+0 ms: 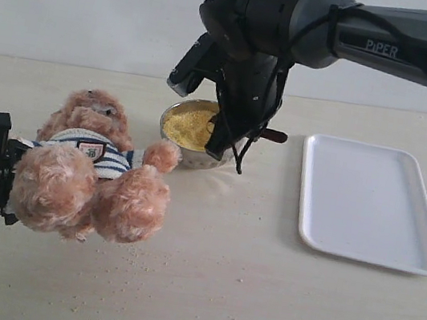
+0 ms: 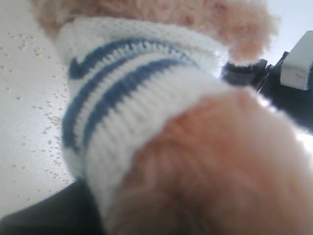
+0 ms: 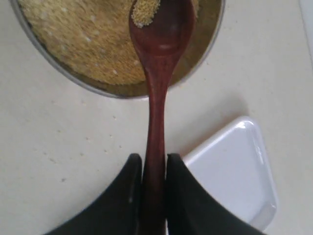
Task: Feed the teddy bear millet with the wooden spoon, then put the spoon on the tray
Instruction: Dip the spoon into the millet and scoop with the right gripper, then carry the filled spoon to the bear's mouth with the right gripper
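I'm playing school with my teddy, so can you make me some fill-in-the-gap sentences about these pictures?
The wooden spoon carries a little yellow ____ at its tip.
The right gripper has its jaws ____ on the spoon's handle.
The teddy bear wears a shirt with white and ____ stripes.
Missing words: millet, shut, blue.

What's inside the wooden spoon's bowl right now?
A small clump of millet sits near the tip of the wooden spoon; the rest of its bowl is bare wood. The spoon covers part of the steel bowl below, so what lies there is hidden.
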Motion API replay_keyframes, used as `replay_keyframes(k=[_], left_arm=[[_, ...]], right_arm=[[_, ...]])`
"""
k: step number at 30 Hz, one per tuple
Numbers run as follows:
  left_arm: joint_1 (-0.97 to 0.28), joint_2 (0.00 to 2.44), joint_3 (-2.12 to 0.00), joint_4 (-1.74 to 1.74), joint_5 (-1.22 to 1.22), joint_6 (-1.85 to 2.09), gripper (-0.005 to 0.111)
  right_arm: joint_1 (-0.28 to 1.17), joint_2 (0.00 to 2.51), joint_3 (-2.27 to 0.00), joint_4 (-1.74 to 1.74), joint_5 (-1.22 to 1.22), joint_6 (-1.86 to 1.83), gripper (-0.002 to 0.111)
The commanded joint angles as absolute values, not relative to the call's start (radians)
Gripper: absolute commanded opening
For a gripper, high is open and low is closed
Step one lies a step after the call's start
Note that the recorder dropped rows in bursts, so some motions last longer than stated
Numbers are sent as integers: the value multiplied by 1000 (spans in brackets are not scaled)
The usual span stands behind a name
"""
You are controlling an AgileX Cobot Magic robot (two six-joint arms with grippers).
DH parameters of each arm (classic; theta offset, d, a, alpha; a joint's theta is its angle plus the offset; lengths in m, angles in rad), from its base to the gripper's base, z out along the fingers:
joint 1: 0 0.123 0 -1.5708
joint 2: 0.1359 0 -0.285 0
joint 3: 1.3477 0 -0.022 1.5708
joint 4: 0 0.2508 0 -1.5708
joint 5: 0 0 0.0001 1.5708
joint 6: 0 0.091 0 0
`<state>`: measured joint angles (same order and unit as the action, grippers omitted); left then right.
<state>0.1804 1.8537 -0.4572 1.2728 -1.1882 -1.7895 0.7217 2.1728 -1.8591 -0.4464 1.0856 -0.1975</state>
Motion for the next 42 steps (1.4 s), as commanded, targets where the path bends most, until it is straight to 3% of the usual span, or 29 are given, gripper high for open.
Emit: replay_keyframes(k=[1, 18, 31, 42], left_arm=[[176, 1844, -462, 1262, -1221, -1774, 5], [176, 1844, -462, 1264, -1221, -1772, 5], [176, 1844, -462, 1263, -1221, -1753, 5], [176, 1844, -462, 1271, -1221, -1753, 5]], right_arm=[[718, 2157, -1862, -349, 1061, -191, 0], [718, 2014, -1862, -308, 1159, -152, 0], [718, 1895, -1862, 20, 1200, -278, 0], [803, 1897, -1862, 179, 1012, -429, 0]])
